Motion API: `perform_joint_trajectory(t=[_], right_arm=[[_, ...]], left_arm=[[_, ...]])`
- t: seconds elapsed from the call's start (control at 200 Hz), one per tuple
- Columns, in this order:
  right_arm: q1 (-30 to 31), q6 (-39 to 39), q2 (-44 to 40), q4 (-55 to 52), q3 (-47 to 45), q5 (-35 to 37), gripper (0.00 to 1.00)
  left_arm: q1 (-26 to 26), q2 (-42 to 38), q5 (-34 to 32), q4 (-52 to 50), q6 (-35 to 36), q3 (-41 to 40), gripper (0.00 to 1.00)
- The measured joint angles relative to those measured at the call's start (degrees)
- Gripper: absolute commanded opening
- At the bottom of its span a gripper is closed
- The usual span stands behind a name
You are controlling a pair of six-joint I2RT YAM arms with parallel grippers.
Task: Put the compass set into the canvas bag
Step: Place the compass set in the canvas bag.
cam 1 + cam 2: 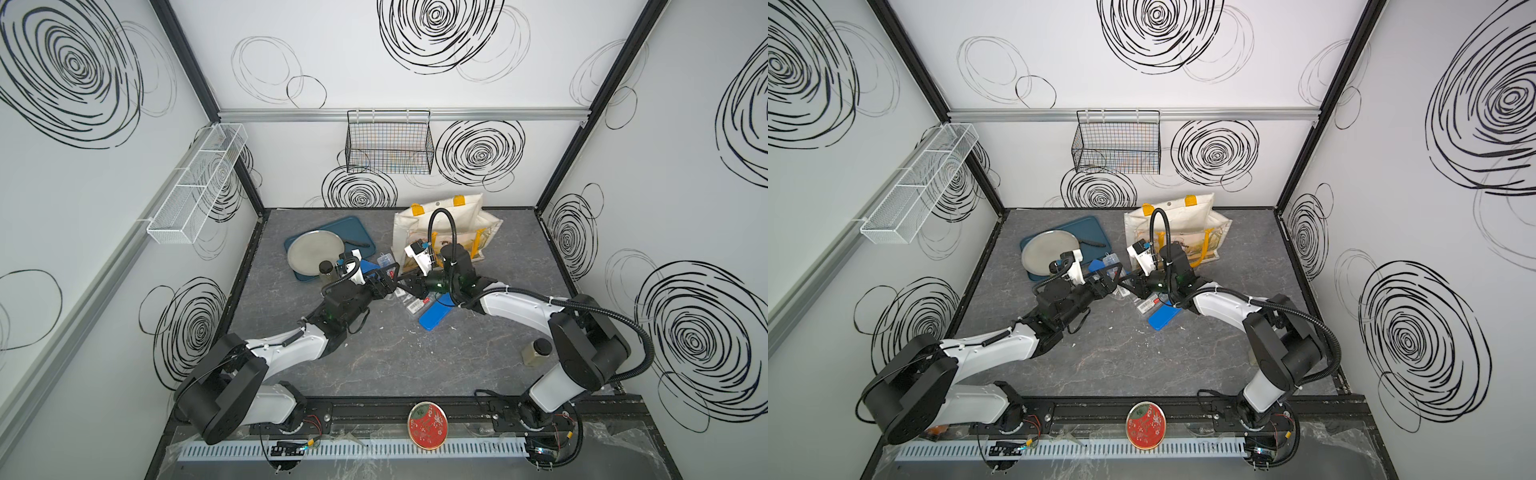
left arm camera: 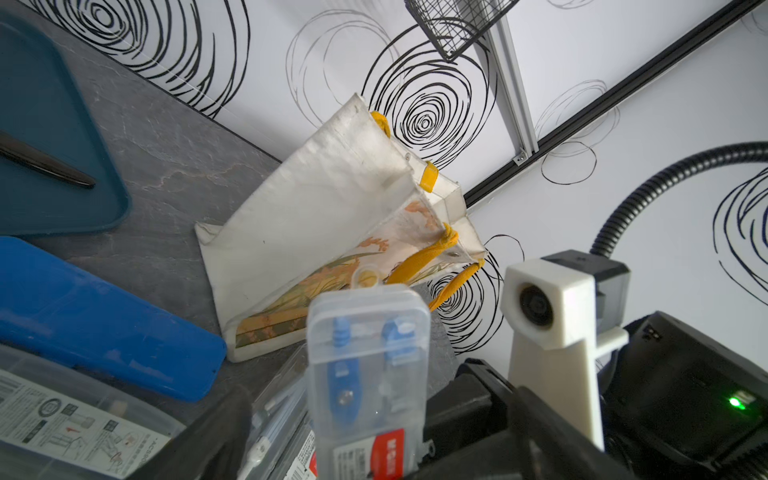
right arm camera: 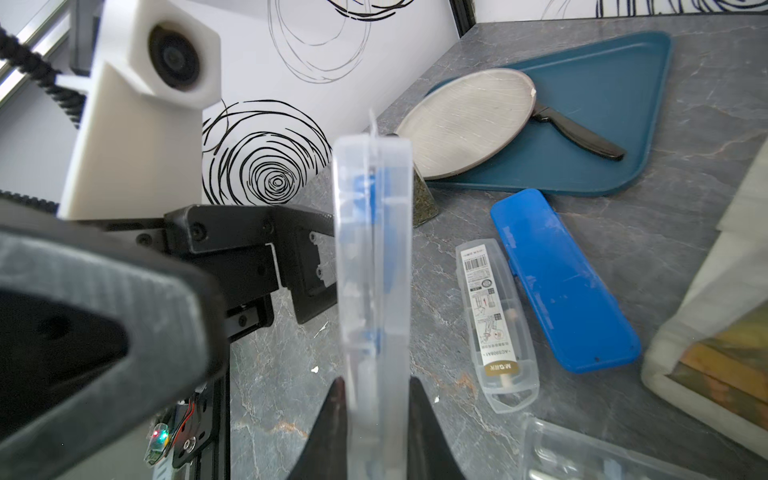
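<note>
The compass set (image 2: 368, 374) is a clear plastic case with a blue compass inside, held upright above the table. My right gripper (image 3: 376, 432) is shut on its lower end, one finger pressed to each flat face. My left gripper (image 2: 365, 457) stands open around the same case, and its fingers (image 2: 212, 436) are clear of the case's sides. Both grippers meet mid-table in both top views, left gripper (image 1: 390, 282) against right gripper (image 1: 409, 284). The canvas bag (image 1: 449, 224) (image 2: 316, 216), cream with yellow handles, stands behind them with its mouth open upward.
A blue tray (image 1: 353, 226) holds a grey plate (image 1: 313, 251) and a black knife (image 3: 577, 137). Blue pencil cases (image 1: 436, 313) (image 3: 561, 282) and a clear case (image 3: 494, 316) lie around the grippers. A jar (image 1: 538, 351) stands by the right arm, and a red tin (image 1: 427, 424) sits at the front edge.
</note>
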Motion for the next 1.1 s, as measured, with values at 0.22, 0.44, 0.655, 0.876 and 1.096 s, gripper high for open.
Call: perform_joint_trajectory(t=[0.22, 0.44, 0.655, 0.876, 1.096], right_arm=[[-0.26, -3.41, -3.02, -6.45, 7.06, 7.78, 0.11], [-4.81, -4.92, -6.03, -11.98, 19.34, 17.09, 0.11], [-14.12, -3.98, -4.96, -14.47, 22.91, 26.01, 0.11], [-18.88, -3.72, 1.90, -16.28, 22.60, 33.11, 0.11], [-20.09, -3.50, 7.69, -15.85, 21.99, 35.67, 0.17]], left_arm=[[1.68, -6.34, 0.04, -0.31, 0.98, -2.75, 0.99], [0.17, -10.40, -0.02, -8.04, 6.69, -1.22, 0.99], [-3.65, -8.17, -1.51, -16.20, 10.56, 1.81, 0.99], [-4.81, -1.99, -3.85, -19.39, 11.06, 3.37, 0.99], [-4.22, 3.21, -5.25, -20.26, 7.30, 4.26, 0.99]])
